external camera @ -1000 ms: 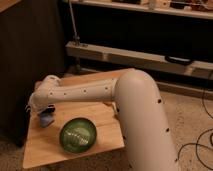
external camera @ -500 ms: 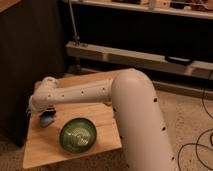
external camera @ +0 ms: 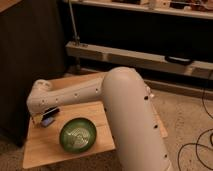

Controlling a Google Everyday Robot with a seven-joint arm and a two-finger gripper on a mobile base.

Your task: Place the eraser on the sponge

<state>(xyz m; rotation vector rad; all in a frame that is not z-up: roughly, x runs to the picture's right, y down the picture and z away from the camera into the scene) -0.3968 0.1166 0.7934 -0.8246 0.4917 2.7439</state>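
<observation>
The eraser, a small black rectangular block (external camera: 51,113), shows only as a dark shape near the left end of the tabletop. It is tucked under the end of the arm, directly above the sponge, and whether the two touch cannot be told. The small light-blue rectangular sponge (external camera: 48,122) lies on the light wooden tabletop (external camera: 45,150) near its left edge. It sits just left of the round dark-green bowl (external camera: 78,134), close to it but apart. The claw (external camera: 44,118) hangs low at the end of the thick white robot arm (external camera: 120,100), right over the sponge and eraser. The wrist hides most of it, so I cannot tell how far open it is or whether it has hold of the eraser. The arm reaches from the lower right across the tabletop to the left. Behind the tabletop runs a long pale shelf (external camera: 140,55), and black cables (external camera: 197,145) lie on the speckled floor to the right.
</observation>
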